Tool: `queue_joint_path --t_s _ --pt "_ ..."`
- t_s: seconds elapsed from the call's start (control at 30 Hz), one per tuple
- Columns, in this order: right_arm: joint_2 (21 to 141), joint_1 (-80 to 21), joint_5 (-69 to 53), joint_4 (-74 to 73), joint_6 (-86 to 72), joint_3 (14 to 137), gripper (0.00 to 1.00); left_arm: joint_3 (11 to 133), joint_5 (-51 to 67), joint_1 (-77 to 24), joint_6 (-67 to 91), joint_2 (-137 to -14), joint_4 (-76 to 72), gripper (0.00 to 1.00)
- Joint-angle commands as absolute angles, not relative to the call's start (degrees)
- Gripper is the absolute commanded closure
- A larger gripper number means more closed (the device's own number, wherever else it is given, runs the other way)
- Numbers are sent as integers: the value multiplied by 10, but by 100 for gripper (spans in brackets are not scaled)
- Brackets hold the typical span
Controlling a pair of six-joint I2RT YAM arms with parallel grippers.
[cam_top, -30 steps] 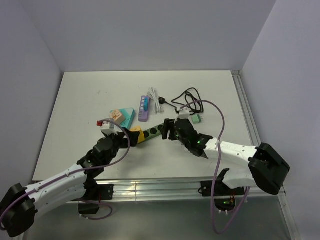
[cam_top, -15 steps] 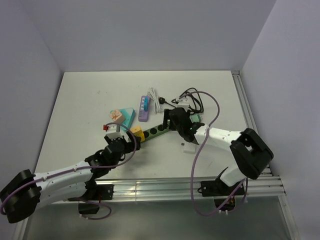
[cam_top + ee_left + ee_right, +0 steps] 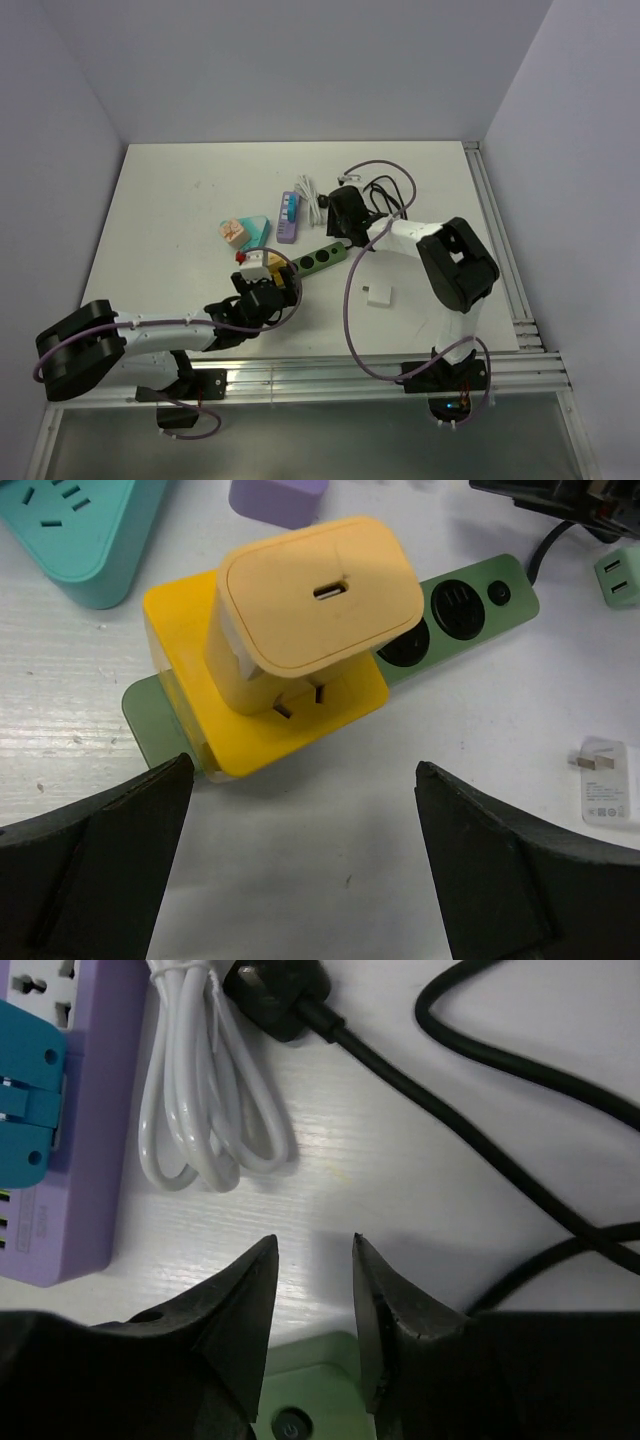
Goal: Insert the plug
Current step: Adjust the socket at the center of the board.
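A pale yellow plug block leans tilted on a bright yellow adapter, its prongs at the adapter's holes. The adapter sits on the near end of the green power strip. My left gripper is wide open just short of the adapter, with only bare table between its fingers. In the top view the plug and adapter lie just beyond the left gripper. My right gripper hovers over the strip's far end by its power button, open with a narrow gap and nothing in it.
A black cable and its plug lie just beyond the right gripper, beside a coiled white cable and a purple strip. A teal triangular socket sits far left. A small white charger lies right of the green strip.
My right gripper has moved away from me along the green strip to its far end and narrowed. The left arm has swung right, closer to the adapter. The white charger now lies uncovered.
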State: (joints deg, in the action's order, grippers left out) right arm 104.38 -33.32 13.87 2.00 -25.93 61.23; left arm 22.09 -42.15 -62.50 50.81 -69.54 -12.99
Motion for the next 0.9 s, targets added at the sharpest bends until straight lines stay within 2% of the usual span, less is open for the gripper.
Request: queue_joint_path --t_s 0.0,0.07,0.2,0.3,0.5,0.73,0.87 --pt "1077 -329 93 7 -240 649 60 224 -401 -612 509 -713 -184 3" --pt "1079 -326 75 16 -241 646 67 223 -389 -610 512 -722 -186 5" --pt "1083 -323 64 18 -237 642 72 212 -366 -610 527 -730 -194 5" --pt "1089 -323 54 10 -230 649 81 205 -353 -610 546 -739 -193 6" --pt "1105 -323 54 4 -225 660 82 221 -356 -615 576 -758 -143 10" --pt "1113 -323 48 4 -224 661 83 276 -443 -639 625 -756 25 1" --pt "1114 -323 47 3 -224 663 83 314 -499 -674 689 -756 126 1"
